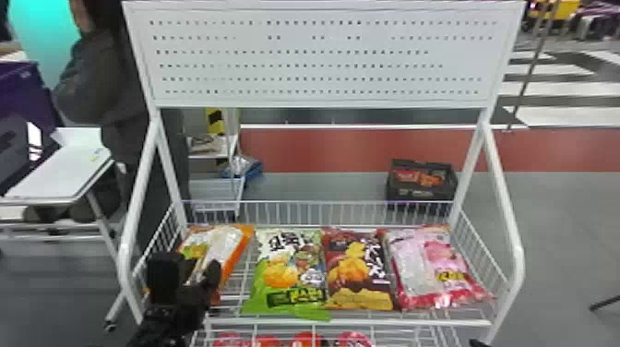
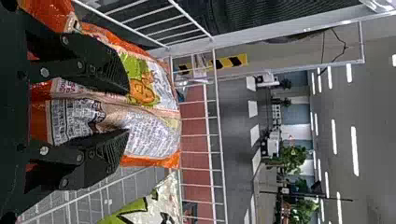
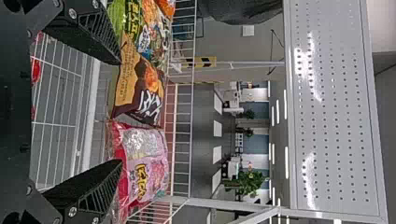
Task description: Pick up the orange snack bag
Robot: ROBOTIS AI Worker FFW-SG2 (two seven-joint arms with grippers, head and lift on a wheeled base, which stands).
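Observation:
The orange snack bag (image 1: pixel 230 244) lies aslant at the rack's left end, its middle bunched into a ridge. Over its near part is my left gripper (image 1: pixel 196 277). In the left wrist view the left gripper (image 2: pixel 128 112) is closing on the bag (image 2: pixel 154 123), with bunched wrapper between its partly spread fingers; they cover some of the bag's print. My right gripper (image 3: pixel 122 112) stands open in the right wrist view, in front of the rack's right side, holding nothing.
Right of the orange bag lie a green bag (image 1: pixel 286 272), a brown bag (image 1: pixel 357 272) and a pink bag (image 1: pixel 433 267). White wire sides and a front rail (image 1: pixel 350 321) bound the shelf. Red-topped items (image 1: pixel 307 340) sit on the lower level.

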